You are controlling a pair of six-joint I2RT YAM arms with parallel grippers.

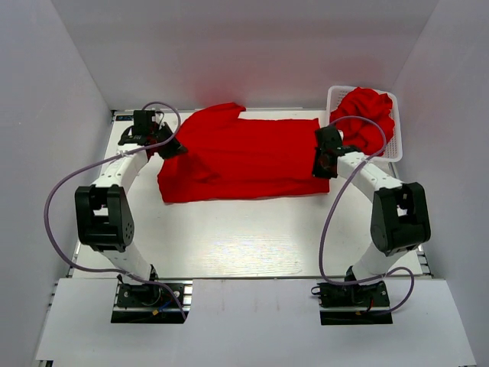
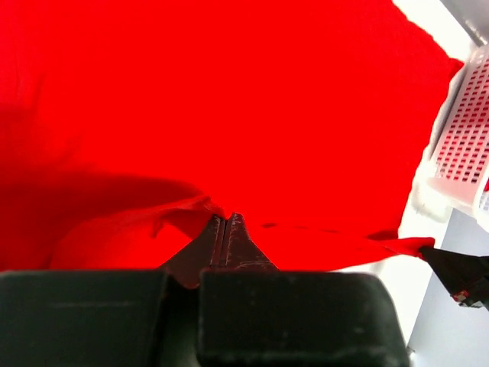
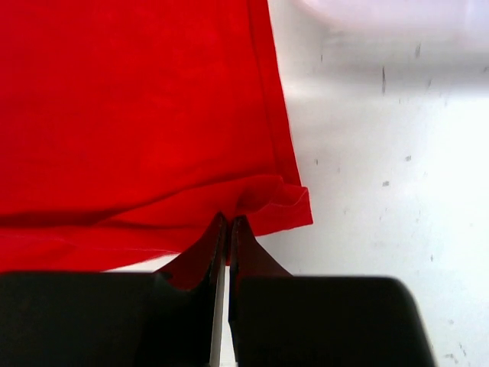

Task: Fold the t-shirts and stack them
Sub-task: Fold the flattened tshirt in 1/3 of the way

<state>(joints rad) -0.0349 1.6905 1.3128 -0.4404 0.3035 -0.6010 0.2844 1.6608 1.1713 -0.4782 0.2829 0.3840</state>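
Note:
A bright red t-shirt [image 1: 241, 157] lies spread across the back half of the white table. My left gripper [image 1: 170, 147] is shut on its left edge; in the left wrist view the fingertips [image 2: 225, 222] pinch a fold of red cloth [image 2: 229, 115]. My right gripper [image 1: 322, 162] is shut on its right edge; in the right wrist view the closed jaws [image 3: 228, 222] grip the hem near a corner of the shirt [image 3: 137, 115]. More red t-shirts [image 1: 365, 116] are bunched in the white lattice basket [image 1: 393, 149] at the back right.
The basket's white lattice wall [image 2: 462, 145] shows at the right of the left wrist view, with the right gripper's tip [image 2: 458, 275] beside the shirt's far corner. White walls enclose the table [image 1: 244, 237]. Purple cables loop off both arms.

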